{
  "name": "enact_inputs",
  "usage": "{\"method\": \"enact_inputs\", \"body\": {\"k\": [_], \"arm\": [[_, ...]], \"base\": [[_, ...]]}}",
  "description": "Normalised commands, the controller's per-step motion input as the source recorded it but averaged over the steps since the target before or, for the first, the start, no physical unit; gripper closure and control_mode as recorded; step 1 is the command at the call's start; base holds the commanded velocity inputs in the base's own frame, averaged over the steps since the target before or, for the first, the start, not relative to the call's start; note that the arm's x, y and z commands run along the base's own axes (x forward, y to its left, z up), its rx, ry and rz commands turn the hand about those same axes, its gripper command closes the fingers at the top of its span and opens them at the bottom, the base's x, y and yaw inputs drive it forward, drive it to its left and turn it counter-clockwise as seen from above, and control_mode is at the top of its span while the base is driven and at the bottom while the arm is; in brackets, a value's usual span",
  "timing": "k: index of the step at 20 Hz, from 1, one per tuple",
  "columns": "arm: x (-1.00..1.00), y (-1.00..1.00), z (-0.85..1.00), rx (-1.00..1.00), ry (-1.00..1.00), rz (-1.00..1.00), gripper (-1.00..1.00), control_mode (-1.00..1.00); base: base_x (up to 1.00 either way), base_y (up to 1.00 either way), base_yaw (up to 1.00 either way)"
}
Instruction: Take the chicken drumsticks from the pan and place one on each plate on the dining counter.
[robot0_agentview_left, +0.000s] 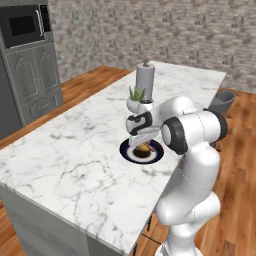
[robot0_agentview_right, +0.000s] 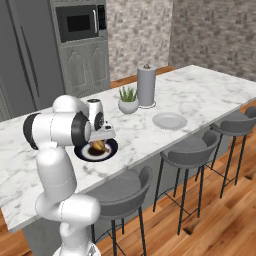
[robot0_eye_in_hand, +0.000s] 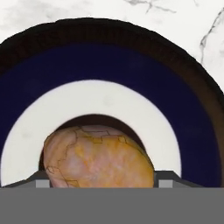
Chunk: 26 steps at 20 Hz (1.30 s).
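the end effector (robot0_agentview_left: 143, 146) hangs low over the dark navy plate (robot0_agentview_left: 156, 155) near the worktop's (robot0_agentview_left: 75, 160) front edge, its fingers either side of a golden-brown drumstick (robot0_eye_in_hand: 98, 157) at the plate's middle; whether they clamp it i cannot tell. further right along the worktop lies the pale plate (robot0_agentview_right: 169, 120), well apart. beyond stand a potted plant (robot0_agentview_right: 128, 100) and a paper towel roll (robot0_agentview_right: 146, 86).
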Motion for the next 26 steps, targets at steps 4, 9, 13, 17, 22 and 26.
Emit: {"method": "enact_inputs", "body": {"k": [4,9,13,17,22,26], "arm": [[0.00,0.00,0.02,0.00,0.00,-0.03,-1.00,-1.00],[-0.03,0.00,0.29,0.00,0.00,-0.01,-1.00,-1.00],[-0.16,0.01,0.35,0.00,0.00,0.00,-1.00,-1.00],[-0.19,0.02,0.34,0.00,-0.01,0.00,-1.00,-1.00],[-0.49,-0.05,0.51,0.00,-0.01,0.00,-1.00,-1.00],[-0.84,-0.02,0.24,0.00,0.00,-0.09,-1.00,-1.00]], "base": [[0.00,0.00,0.00],[0.00,0.00,0.00],[0.00,0.00,0.00],[0.00,0.00,0.00],[0.00,0.00,0.00],[0.00,0.00,0.00]]}}
